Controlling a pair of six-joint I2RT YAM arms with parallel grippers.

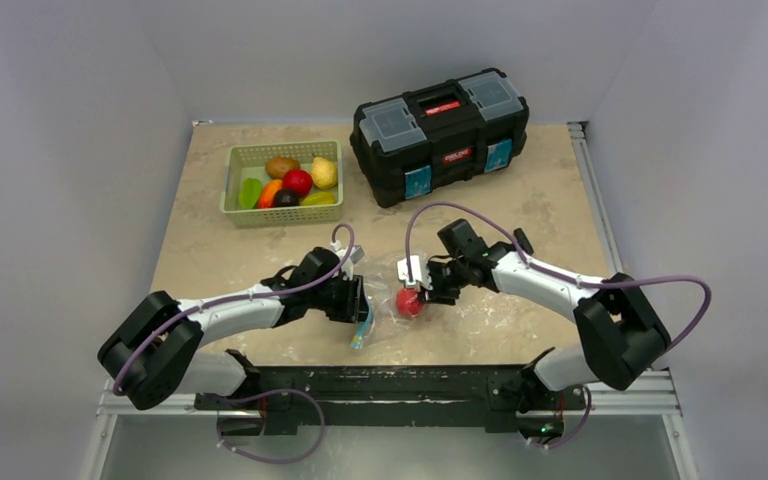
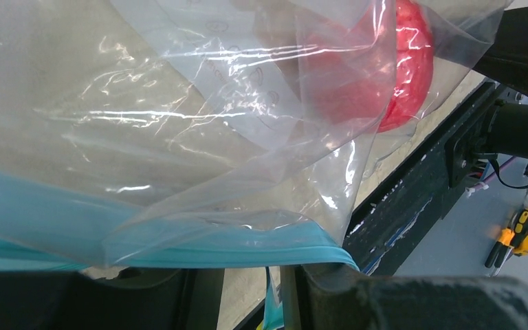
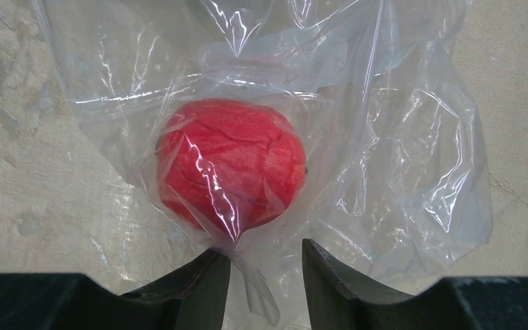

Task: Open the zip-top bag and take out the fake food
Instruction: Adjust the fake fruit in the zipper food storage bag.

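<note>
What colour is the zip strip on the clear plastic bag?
Teal-blue. The zip strip of the zip-top bag shows best in the left wrist view.

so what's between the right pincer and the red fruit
Only clear film of the bag: in the right wrist view the red fruit sits wrapped inside it, and a fold hangs in the gap of the right pincer.

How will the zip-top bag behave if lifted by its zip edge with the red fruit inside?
Probably floppy: the zip-top bag is thin creased film and should sag, not hold shape. The round red fake fruit lies loose inside and would likely roll to the lowest corner. Glossy film may slip; the teal zip strip looks firmer to pinch.
</note>
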